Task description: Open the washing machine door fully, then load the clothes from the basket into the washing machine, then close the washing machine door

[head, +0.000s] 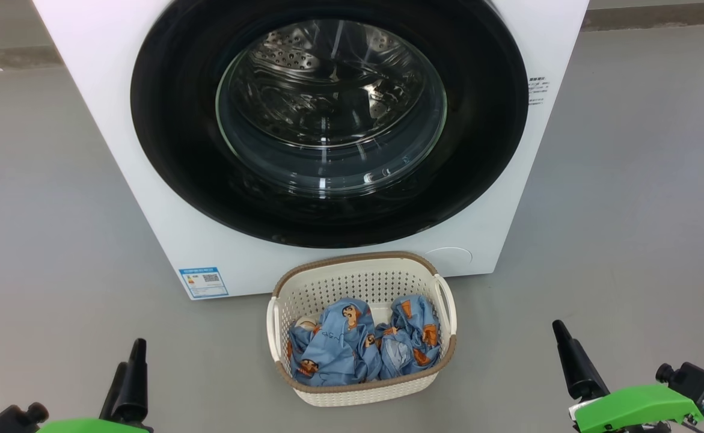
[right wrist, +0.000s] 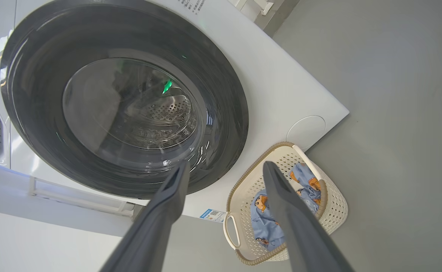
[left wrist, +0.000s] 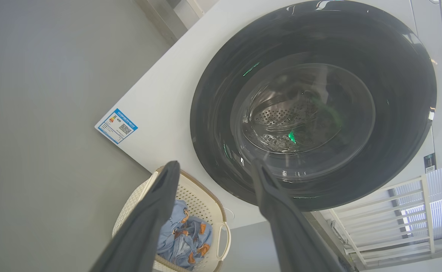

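The white washing machine (head: 141,180) stands straight ahead, and its glossy black washing machine door (head: 171,120) lies flat against the front; the steel drum shows through the glass bowl. On the floor just before it sits the cream basket (head: 358,285), holding two crumpled blue clothes (head: 333,346) printed with orange figures. My left gripper (left wrist: 215,163) hovers open and empty at the lower left, well short of the basket (left wrist: 198,196). Open and empty too, my right gripper (right wrist: 226,163) hangs at the lower right, with the basket (right wrist: 330,211) beyond its fingertips.
Grey floor (head: 57,240) spreads to both sides of the machine. A blue label sticker (head: 204,282) marks the machine's lower left corner, and a round flap (head: 448,257) its lower right. A white slatted rack (left wrist: 394,211) stands beside the machine.
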